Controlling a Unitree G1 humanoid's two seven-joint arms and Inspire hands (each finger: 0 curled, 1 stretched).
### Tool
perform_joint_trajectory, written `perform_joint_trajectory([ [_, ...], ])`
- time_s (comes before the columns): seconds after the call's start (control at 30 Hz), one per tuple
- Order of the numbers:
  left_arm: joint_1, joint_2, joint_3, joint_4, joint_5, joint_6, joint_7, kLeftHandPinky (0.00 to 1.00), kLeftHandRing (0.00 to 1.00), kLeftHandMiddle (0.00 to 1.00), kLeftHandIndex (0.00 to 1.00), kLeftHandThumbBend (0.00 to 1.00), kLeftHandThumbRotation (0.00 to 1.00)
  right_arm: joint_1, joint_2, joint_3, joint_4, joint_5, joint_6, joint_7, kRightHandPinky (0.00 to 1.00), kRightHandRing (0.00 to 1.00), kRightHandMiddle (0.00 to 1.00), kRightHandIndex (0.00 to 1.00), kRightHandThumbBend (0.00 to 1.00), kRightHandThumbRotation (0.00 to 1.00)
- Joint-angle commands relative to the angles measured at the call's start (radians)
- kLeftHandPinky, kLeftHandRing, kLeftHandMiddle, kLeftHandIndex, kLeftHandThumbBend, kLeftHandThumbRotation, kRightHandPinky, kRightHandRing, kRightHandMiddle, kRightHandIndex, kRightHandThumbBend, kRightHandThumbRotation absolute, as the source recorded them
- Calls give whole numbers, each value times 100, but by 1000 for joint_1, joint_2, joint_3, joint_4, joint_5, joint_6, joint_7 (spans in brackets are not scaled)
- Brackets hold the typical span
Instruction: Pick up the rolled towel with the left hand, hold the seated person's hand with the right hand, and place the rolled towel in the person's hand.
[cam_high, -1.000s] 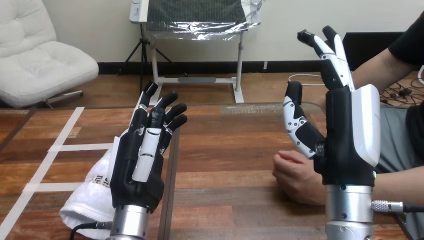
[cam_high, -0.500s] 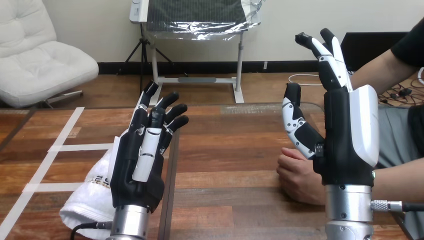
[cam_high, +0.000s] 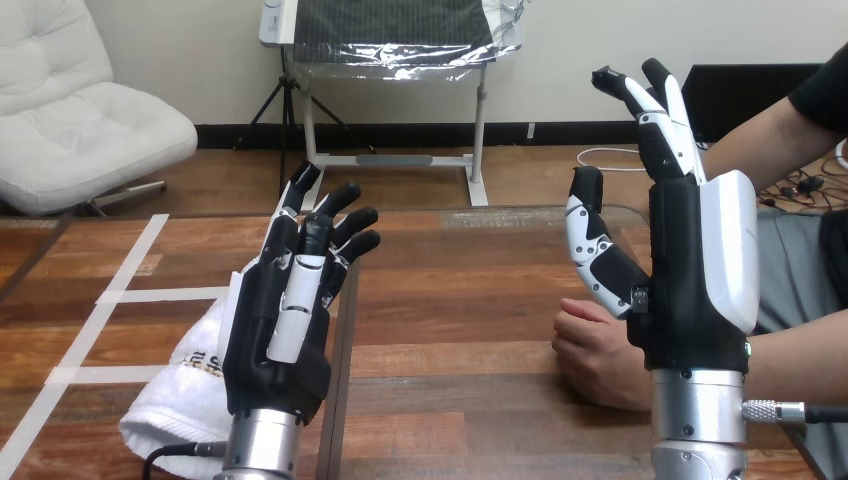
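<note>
Lower open, empty left hand (cam_high: 280, 340) onto rolled towel (cam_high: 178, 398) at 7 o'clock, curl round its middle (right hand (cam_high: 692, 290) spread wide, by person's hand (cam_high: 592, 352) at 4 o'clock).

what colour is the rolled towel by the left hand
The rolled towel is white with a small dark mark, seen in the head view.

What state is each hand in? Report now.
Left hand: open, empty, by the white rolled cloth towel.
Right hand: open, empty, beside the person's hand.
</note>
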Motion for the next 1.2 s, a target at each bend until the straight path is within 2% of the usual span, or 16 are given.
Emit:
perform_joint_trajectory([
  [0.0,-75,-78,-10,-36,4,-15,-2,76,78,82,92,55,61,-56,13,-6,-35,7,-5,0,88,94,97,87,8,0],
  [0.4,-72,-78,-13,-46,-2,-12,-2,76,78,82,92,55,61,-57,10,-5,-35,7,-6,-1,88,95,97,87,7,0],
  [0.63,-59,-81,-16,-55,18,-21,15,76,77,81,92,56,61,-53,9,-5,-35,7,-8,-1,88,95,97,87,7,0],
  [0.73,-59,-72,-16,-43,88,-63,45,75,77,81,92,54,62,-50,8,-4,-37,8,-6,3,88,95,97,87,7,0],
  [0.77,-56,-68,-16,-42,141,-80,74,75,77,81,92,54,63,-48,8,-4,-38,9,-6,4,88,95,97,87,7,0],
  [0.83,-53,-64,-16,-42,200,-98,109,74,76,81,93,52,64,-47,8,-5,-39,11,-6,4,88,95,97,87,7,0],
  [0.87,-45,-61,-16,-54,261,-94,151,74,76,81,93,51,65,-46,8,-4,-39,11,-5,5,88,95,97,87,7,0],
  [0.93,-36,-59,-17,-69,329,-88,200,74,76,81,92,52,62,-45,8,-4,-40,12,-5,6,88,95,98,87,6,0],
  [0.97,-25,-59,-18,-94,408,-68,254,74,76,80,92,52,61,-44,7,-4,-39,12,-5,6,88,95,98,87,6,0],
  [1.03,-14,-59,-20,-121,497,-46,316,75,77,81,91,52,56,-43,5,-5,-39,13,-7,6,88,95,98,87,6,0],
  [1.07,-7,-50,-20,-141,602,-30,377,76,77,81,91,52,54,-42,5,-5,-40,12,-5,7,88,95,98,87,6,0],
  [1.13,-2,-39,-22,-159,716,-16,444,76,79,82,90,53,46,-41,5,-4,-41,11,-3,8,88,95,98,87,7,0],
  [1.17,3,-32,-25,-177,798,5,493,76,79,82,90,53,45,-40,4,-5,-40,11,-3,7,88,95,98,87,7,0],
])
